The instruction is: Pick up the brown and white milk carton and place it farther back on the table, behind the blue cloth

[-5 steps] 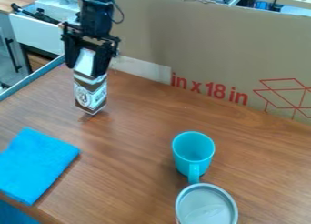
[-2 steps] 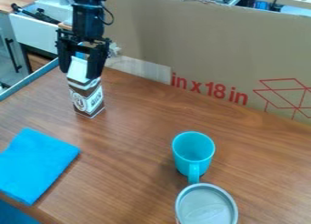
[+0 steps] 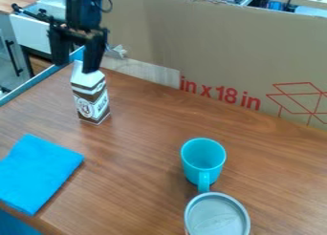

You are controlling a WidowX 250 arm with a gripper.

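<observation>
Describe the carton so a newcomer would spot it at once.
Follow the cardboard sheet behind the brown table to the picture's upper left, where the black pincer hangs. Just below stands an upright brown-and-white carton with a white top. Unlike the round turquoise mug and flat blue cloth, it is boxy and patterned.

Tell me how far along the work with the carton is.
Looks done: the carton stands upright on the table, and the gripper has let go and risen.
In hand: nothing; its fingers are apart.
Left: perhaps only getting clear, as one finger overlaps the carton's top in this view. The cloth and teal mug sit untouched.
</observation>
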